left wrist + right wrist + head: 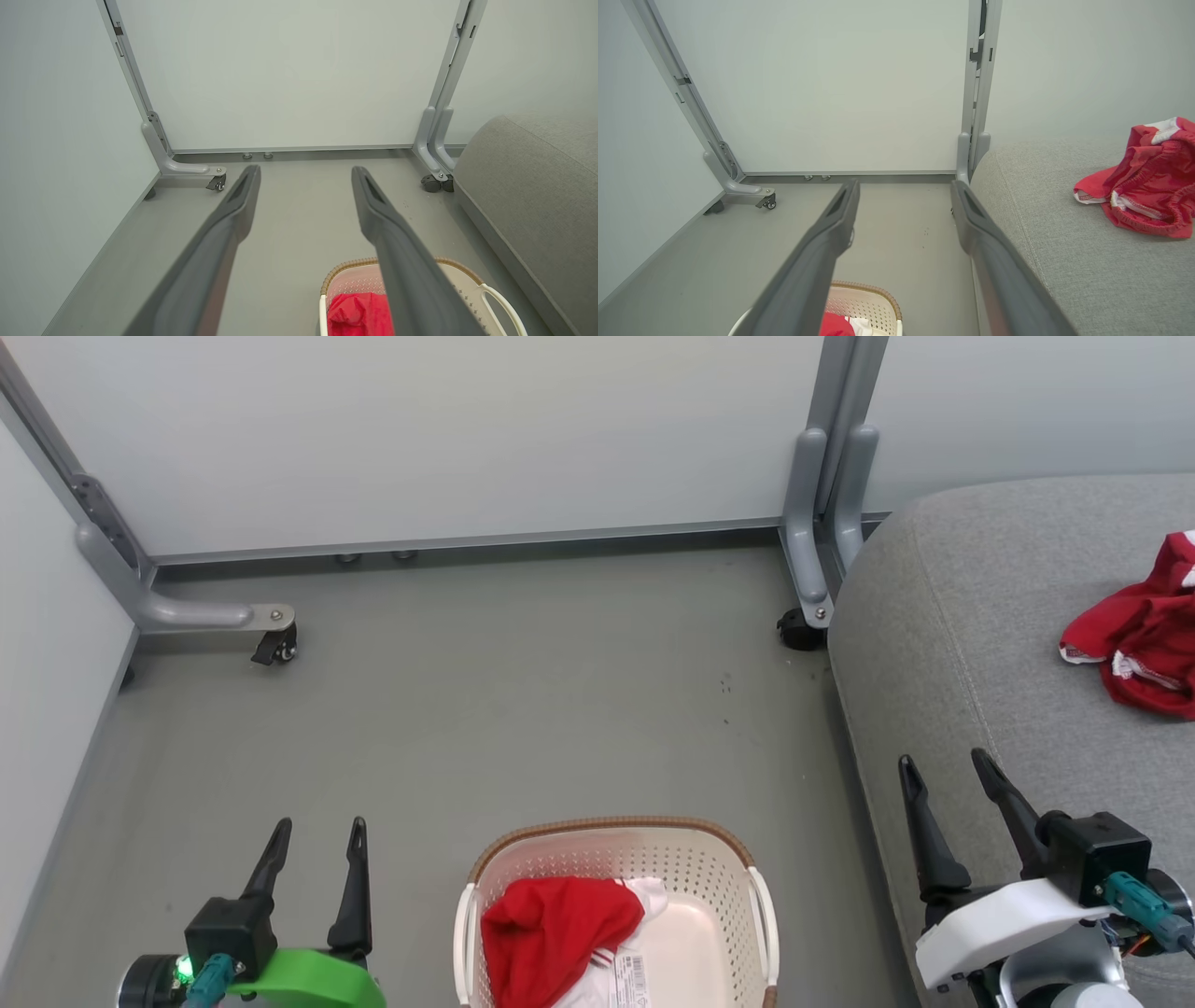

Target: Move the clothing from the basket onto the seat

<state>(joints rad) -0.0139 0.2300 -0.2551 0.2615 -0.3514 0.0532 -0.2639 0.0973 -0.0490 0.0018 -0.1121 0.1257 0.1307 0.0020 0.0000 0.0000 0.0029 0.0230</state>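
Clothing [551,924]: basket [607,825] one, seat [980,644] one

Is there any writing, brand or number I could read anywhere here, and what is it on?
None can be read.
The paper label on the bottom of the basket has some print, but it is too small to make out.

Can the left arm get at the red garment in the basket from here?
Probably yes: the red garment lies uncovered in the open-topped basket, and the left end effector stands open beside the basket, with nothing blocking the way over the rim.
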